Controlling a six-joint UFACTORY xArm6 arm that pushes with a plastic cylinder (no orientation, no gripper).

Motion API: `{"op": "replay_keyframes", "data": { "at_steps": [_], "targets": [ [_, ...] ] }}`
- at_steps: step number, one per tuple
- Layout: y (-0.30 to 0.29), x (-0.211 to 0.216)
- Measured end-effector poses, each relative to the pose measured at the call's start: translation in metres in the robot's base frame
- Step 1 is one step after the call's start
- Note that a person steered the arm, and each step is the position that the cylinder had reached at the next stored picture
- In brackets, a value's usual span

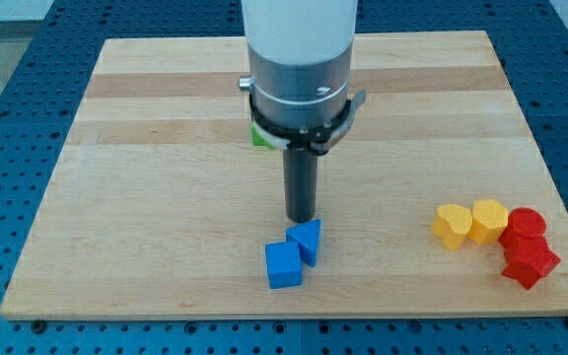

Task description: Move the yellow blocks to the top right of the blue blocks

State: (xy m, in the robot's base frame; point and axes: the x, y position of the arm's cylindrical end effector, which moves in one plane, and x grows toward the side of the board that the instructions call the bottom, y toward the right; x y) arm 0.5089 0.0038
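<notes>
Two blue blocks sit near the view's bottom centre: a blue cube (284,264) and a blue wedge-shaped block (307,240) touching its upper right. My tip (302,218) stands just behind the blue wedge, very close to it or touching it. Two yellow blocks lie at the view's right: a heart-like yellow block (452,225) and a hexagonal yellow block (489,220), side by side and touching. They are far to the right of the blue blocks and of my tip.
A red cylinder (526,224) and a red star-like block (530,259) lie right of the yellow blocks, touching them. A green block (259,136) is mostly hidden behind the arm. The wooden board (166,148) ends close below the blue cube.
</notes>
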Motion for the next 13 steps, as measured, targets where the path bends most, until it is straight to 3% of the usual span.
{"op": "replay_keyframes", "data": {
  "at_steps": [2, 4, 6, 9, 13],
  "targets": [
    [0.048, -0.024],
    [0.183, -0.022],
    [0.257, -0.009],
    [0.258, 0.023],
    [0.215, 0.015]
  ]
}}
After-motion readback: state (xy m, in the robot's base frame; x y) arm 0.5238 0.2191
